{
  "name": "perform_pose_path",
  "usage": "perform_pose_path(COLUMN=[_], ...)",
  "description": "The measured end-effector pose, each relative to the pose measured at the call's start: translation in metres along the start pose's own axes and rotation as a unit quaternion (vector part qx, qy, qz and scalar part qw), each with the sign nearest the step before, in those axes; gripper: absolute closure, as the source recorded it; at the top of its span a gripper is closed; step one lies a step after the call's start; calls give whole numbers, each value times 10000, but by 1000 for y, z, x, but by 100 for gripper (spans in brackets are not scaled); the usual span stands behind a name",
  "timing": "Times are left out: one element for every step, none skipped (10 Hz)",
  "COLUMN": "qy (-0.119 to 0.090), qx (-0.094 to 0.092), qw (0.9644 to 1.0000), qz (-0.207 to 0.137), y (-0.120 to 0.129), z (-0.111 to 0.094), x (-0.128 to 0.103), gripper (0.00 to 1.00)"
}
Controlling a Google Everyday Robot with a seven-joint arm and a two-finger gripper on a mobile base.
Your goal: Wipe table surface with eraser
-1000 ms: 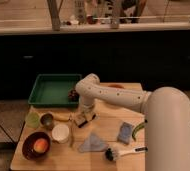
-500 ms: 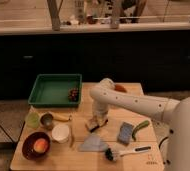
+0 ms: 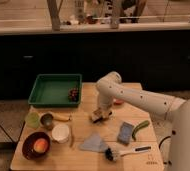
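We see the bench (image 3: pixel 83 155), a light tan wooden top with plank grain running along it, carrying everything in view. Near its middle the white arm (image 3: pixel 138 97) bends down from the right, and its hand (image 3: pixel 101 114) sits low over the bench. The gripper looks like a small pale tan block with a darker strip along its lower side, above the wood at a slight angle. Its fingers are closed, but we cannot tell whether they hold the eraser.

Behind and to the left sits a green tray (image 3: pixel 54 90) with small dark red things (image 3: pixel 74 93) at its right end. At the left edge of the bench we see a pale green cup (image 3: pixel 32 119), a small metal cup (image 3: pixel 47 120), a banana (image 3: pixel 62 118), a white bowl (image 3: pixel 60 132) and a dark bowl (image 3: pixel 36 145) with an orange fruit inside. To the right of the hand lie a blue-grey sponge (image 3: pixel 125 132) and a green thing (image 3: pixel 140 128), and in front of it a blue-grey cloth (image 3: pixel 94 143) and a black-bristled brush (image 3: pixel 122 151) with a white handle.
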Motion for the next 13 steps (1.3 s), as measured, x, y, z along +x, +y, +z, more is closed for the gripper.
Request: perform_pose_path(qy=[2,-15,-29,-25,-26,-24,-22,-17,-4,15,38,88,117], qx=[-8,-13,-38,-86,-220,-303,-356,-407,-443,-450,-453,-426,-391], qw=[9999,9994,9985,9974,9951,9938,9935,9936,9942,9950,9960,9975,9983], qz=[-121,-359,-542,-711,-964,-1069,-1084,-1058,-979,-887,-767,-549,-416], y=[-6,-17,-22,-21,-12,-4,2,9,20,28,38,45,43], z=[0,2,4,6,12,16,18,18,17,15,11,6,3], x=[-10,-32,-47,-57,-74,-81,-82,-78,-67,-55,-39,-17,-2], gripper=[100,100,100,100,100,100,100,100,100,100,100,100,100])
